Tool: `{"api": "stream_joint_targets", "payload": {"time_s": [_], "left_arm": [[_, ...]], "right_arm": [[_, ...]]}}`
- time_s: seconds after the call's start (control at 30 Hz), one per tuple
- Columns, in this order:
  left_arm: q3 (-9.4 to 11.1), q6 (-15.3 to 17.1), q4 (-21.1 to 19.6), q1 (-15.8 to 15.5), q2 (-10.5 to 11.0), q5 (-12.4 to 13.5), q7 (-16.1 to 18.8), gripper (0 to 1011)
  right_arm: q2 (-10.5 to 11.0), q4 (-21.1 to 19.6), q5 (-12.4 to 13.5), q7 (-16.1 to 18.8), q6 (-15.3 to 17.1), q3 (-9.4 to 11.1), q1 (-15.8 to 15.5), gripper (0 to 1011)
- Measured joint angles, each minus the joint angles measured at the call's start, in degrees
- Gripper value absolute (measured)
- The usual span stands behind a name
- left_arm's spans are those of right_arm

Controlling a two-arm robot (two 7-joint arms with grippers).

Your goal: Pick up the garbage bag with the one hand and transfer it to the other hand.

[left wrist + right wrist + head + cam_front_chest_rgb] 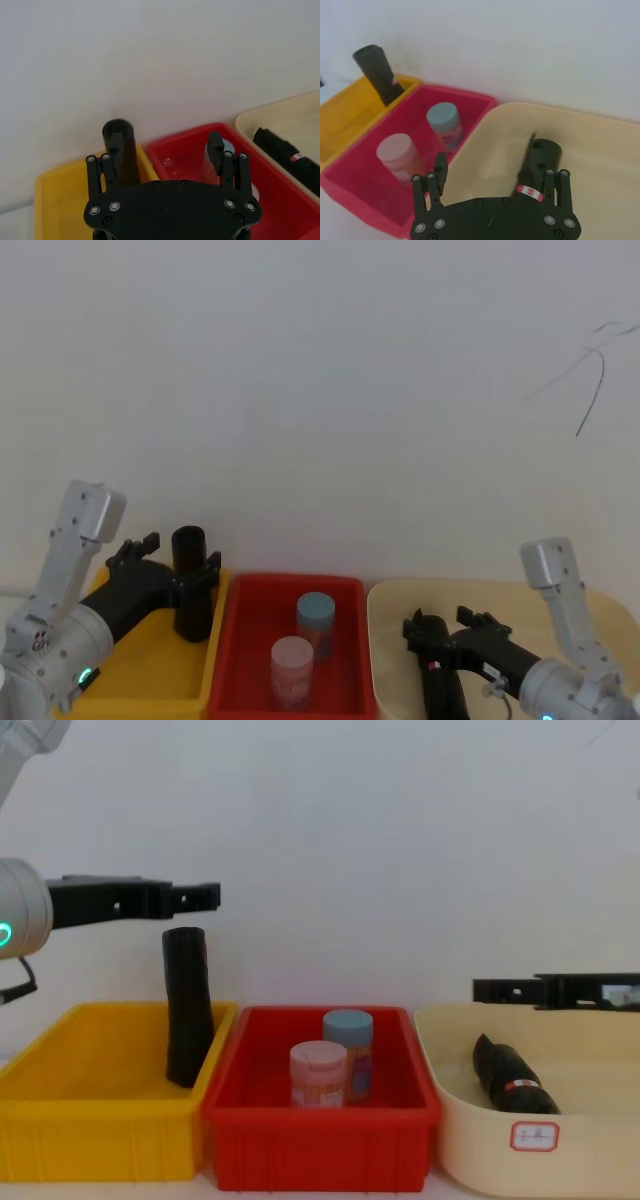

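Observation:
The garbage bag [187,1010] is a long black roll standing on end in the yellow bin [100,1140], leaning on the wall beside the red bin. Its small red label shows in the right wrist view on the garbage bag [377,70]. My left gripper [205,897], on the green-ringed arm, hovers open just above the roll's top; the left gripper [166,142] has the roll [129,160] beyond one finger. My right gripper [487,155] stands open low over the beige tub [600,1140], holding nothing.
A shorter black roll [512,1078] with a red-and-white band lies in the beige tub under the right gripper. The red bin [320,1150] in the middle holds a pink-lidded jar [318,1072] and a blue-lidded jar [348,1040]. A white wall stands close behind.

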Motion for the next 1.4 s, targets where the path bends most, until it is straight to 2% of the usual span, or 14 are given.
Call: {"api": "stream_joint_targets", "payload": {"time_s": [0.37,0.53,0.77,1.0,1.4], "left_arm": [[0.08,0.13,1.76,0.26,0.30,0.50,-0.48,1000],[0.10,0.15,2.23,0.34,0.37,0.62,-0.60,1000],[0.10,0.19,2.59,0.38,0.41,0.71,-0.68,1000],[0.10,0.20,2.80,0.40,0.44,0.75,-0.74,1000],[0.10,0.20,2.96,0.45,0.49,0.81,-0.79,1000]], "right_arm": [[-1.15,1.57,-1.15,3.12,2.56,-3.47,3.88,1000],[-1.68,3.08,-1.69,5.07,3.71,-5.65,6.30,1000],[-2.72,6.24,-2.52,8.02,5.95,-9.07,10.24,1000],[-3.80,9.50,-3.32,9.95,7.75,-11.52,13.53,1000],[-5.67,15.41,-4.52,12.08,9.26,-13.89,17.80,1000]]}}
